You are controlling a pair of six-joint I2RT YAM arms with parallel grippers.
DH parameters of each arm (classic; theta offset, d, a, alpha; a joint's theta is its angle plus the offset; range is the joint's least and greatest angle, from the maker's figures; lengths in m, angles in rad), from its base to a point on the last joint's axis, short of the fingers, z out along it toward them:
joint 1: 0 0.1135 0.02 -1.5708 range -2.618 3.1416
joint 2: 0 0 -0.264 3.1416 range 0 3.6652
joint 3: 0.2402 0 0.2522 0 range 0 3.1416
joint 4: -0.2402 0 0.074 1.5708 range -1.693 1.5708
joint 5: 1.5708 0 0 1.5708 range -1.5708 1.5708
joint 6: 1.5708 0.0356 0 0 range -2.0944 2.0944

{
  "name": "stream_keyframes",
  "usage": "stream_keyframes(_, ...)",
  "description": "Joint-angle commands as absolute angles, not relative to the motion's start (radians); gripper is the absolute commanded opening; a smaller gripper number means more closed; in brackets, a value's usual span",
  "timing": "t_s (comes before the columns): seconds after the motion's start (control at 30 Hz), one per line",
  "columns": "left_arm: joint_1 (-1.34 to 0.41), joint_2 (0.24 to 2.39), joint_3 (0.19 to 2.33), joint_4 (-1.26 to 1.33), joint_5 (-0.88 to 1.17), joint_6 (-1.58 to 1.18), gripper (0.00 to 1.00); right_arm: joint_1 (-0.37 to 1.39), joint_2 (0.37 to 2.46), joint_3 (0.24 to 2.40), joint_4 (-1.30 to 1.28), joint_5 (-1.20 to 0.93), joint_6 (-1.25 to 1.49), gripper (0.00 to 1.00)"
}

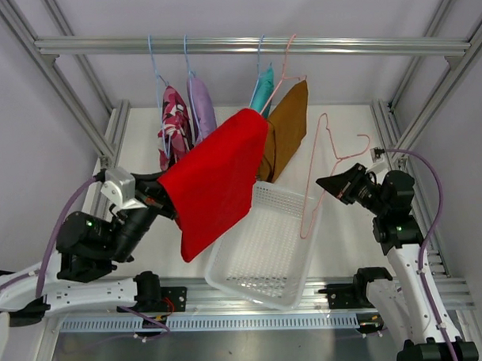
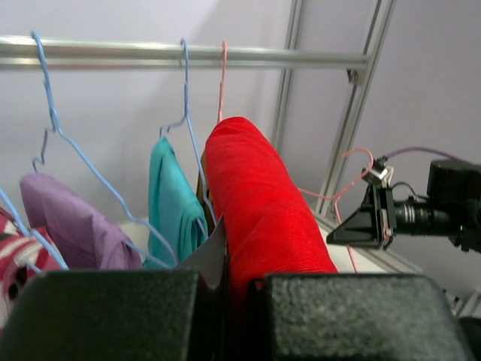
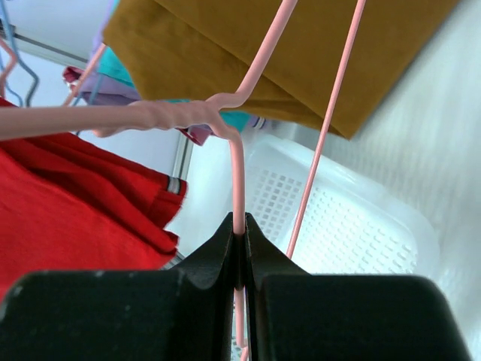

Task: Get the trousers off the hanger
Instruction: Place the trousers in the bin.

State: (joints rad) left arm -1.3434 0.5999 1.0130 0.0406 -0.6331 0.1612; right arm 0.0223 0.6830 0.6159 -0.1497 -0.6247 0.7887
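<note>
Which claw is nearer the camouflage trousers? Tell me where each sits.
Left. The left claw, clamping the red trousers, sits close by the camouflage trousers. The right claw holds the pink hanger far across, beyond the basket.

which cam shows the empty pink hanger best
Top external: the whole empty pink hanger shows, in the right gripper. Right wrist shows only its twisted neck above the pinching fingers; left wrist only a stretch of wire by that gripper.
</note>
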Motion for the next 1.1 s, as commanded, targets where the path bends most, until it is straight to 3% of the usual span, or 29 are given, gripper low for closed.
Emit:
stream_keyframes(0.0, -1.345, 0.548, 0.963, 0.103, -0.629, 0.071, 0.01, 0.021, 0.669, 0.6, -0.094, -0.618, 0.759, 0.0)
stream_keyframes(0.37, -1.345, 0.414, 0.744, 0.066, -0.677, -0.058, 0.01, 0.021, 0.643, 0.535, -0.069, -0.623, 0.747, 0.0)
stream_keyframes(1.07, -1.345, 0.385, 0.689, -0.034, -0.701, -0.139, 0.01, 0.021, 0.611, 0.44, -0.032, -0.618, 0.726, 0.0)
